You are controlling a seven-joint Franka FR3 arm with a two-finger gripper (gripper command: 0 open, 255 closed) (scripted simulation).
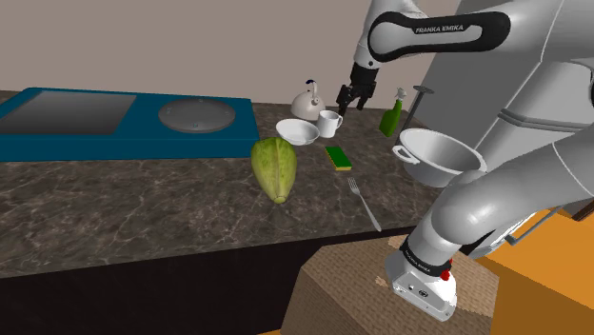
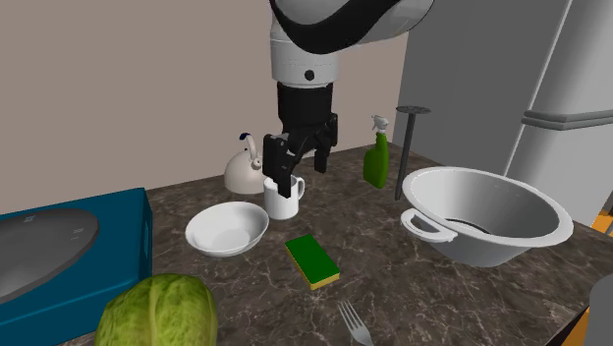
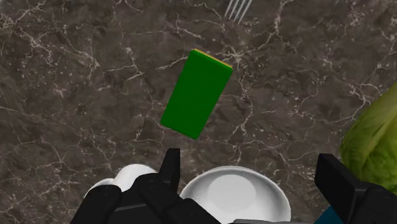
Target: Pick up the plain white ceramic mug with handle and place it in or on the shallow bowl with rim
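Hovering end effector (image 2: 298, 169) by mug (image 2: 283, 202), jaws apart per wrist cam

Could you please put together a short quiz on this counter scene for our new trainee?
1. True or false: the white mug already sits in the white bowl.
2. What colour is the top face of the sponge? A) red B) green C) blue
3. Fill in: the pincer above the mug and bowl is ___ (open or shut).
Key: 1 false, the mug stands on the counter beside the bowl; 2 B; 3 open.
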